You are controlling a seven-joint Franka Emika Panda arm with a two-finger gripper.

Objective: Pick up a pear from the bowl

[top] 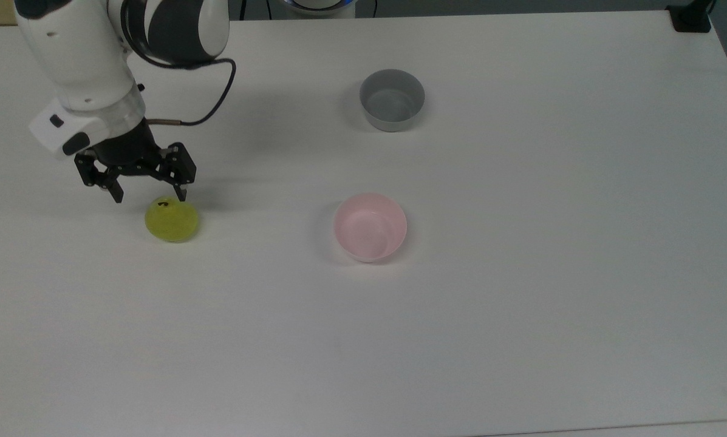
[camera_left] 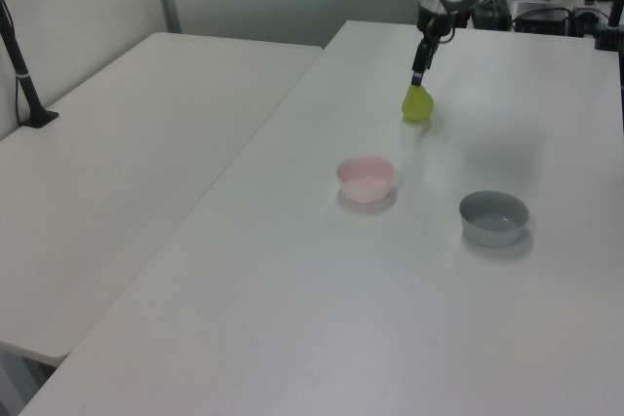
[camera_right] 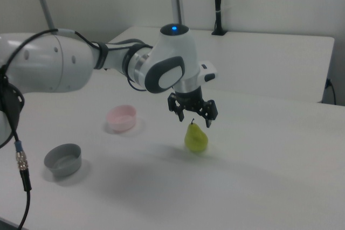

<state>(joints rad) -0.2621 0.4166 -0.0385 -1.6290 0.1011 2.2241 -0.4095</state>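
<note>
Table: broad white tabletop (top: 521,315), bearing everything.
Bowl: small round pale pink plastic bowl (top: 370,226), empty, well apart from the fruit.
Gripper: black two-finger gripper (camera_right: 193,119), jaws spread, holding nothing.
Pear: yellow-green pear (camera_right: 195,137) upright on the table, stem up, directly beneath the jaws.

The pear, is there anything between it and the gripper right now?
Nothing visible does. The open gripper hangs just above the pear, which stands upright on the bare table. The pink bowl and grey bowl sit well aside.
</note>
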